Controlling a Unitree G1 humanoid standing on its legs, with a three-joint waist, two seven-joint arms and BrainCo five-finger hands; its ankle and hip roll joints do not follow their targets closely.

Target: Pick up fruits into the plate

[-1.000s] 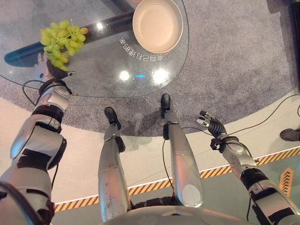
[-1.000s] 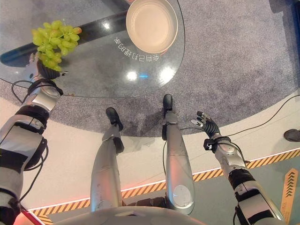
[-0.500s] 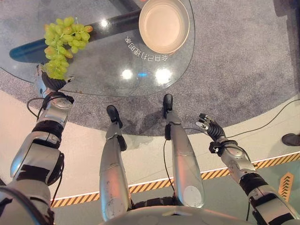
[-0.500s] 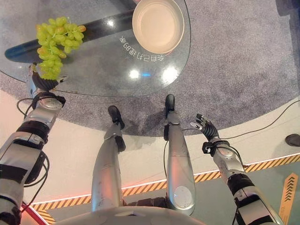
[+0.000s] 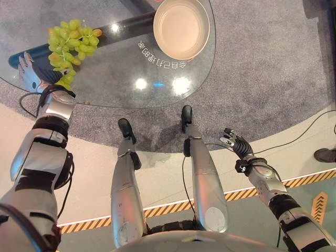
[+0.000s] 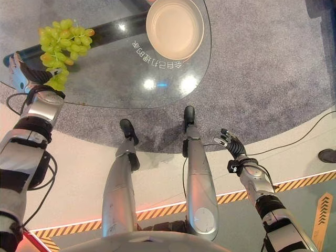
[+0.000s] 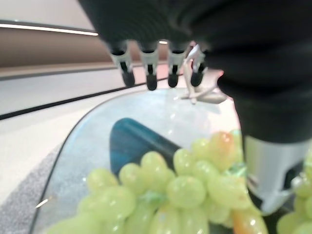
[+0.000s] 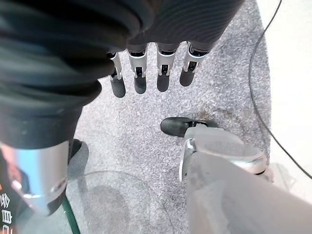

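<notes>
White printed characters (image 5: 161, 56) are lying on the round glass table (image 5: 121, 84), which is standing on grey carpet (image 5: 262, 68) beside a floor with striped tape. The bunch of green grapes (image 5: 71, 44) is lying near the table's left edge, well apart from the empty beige plate (image 5: 181, 27). The left hand (image 5: 31, 71) is hovering just beside the grapes with straight fingers, holding nothing, and the right hand (image 6: 231, 143) is hanging low, fingers relaxed and spread.

The plate (image 5: 181, 27) is cut off by the top edge.
</notes>
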